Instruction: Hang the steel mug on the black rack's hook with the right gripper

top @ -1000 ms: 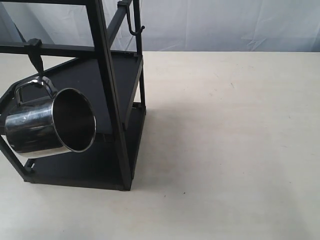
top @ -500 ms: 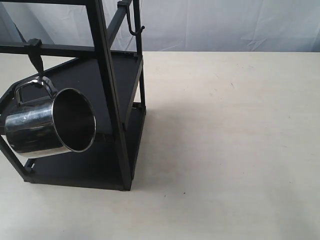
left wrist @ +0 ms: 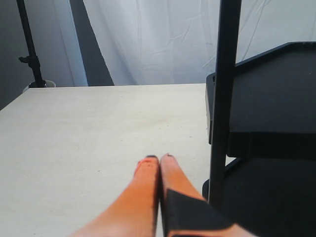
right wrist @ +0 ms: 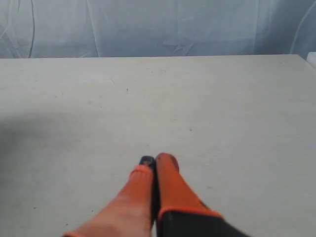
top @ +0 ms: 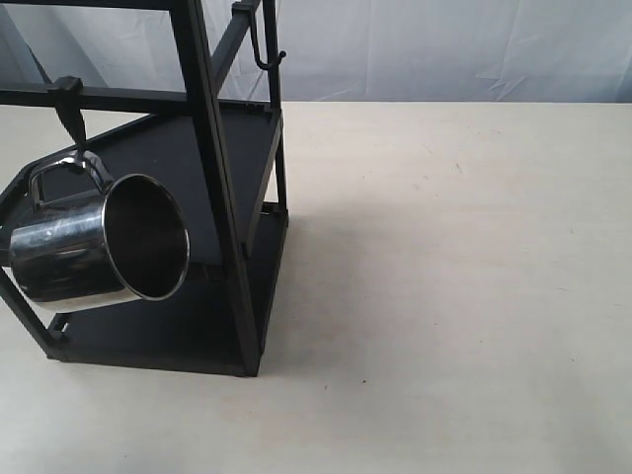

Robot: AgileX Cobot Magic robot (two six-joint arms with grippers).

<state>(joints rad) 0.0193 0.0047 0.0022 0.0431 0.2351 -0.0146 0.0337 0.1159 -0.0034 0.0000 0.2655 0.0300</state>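
White curtain behind, pale desk (top: 454, 296) below, and on the far left of the exterior view the steel mug (top: 94, 245) hangs by its looped handle from the hook (top: 69, 114) on the black rack (top: 212, 197), tipped so its open mouth faces the camera. It looks hung already, with no claw touching it. The mug reads as stiff, light and slick: polished steel offers little friction on the round wall, so the handle loop or the rolled rim looks like the safer place to take hold. Moving right, that view shows bare desk and no arms at all. The left wrist view fills that gap: the left claw (left wrist: 160, 159) is pressed together, empty, beside a rack post. The right wrist view shows the right claw (right wrist: 154, 161) also pressed together, empty, over open desk, mug out of its sight.
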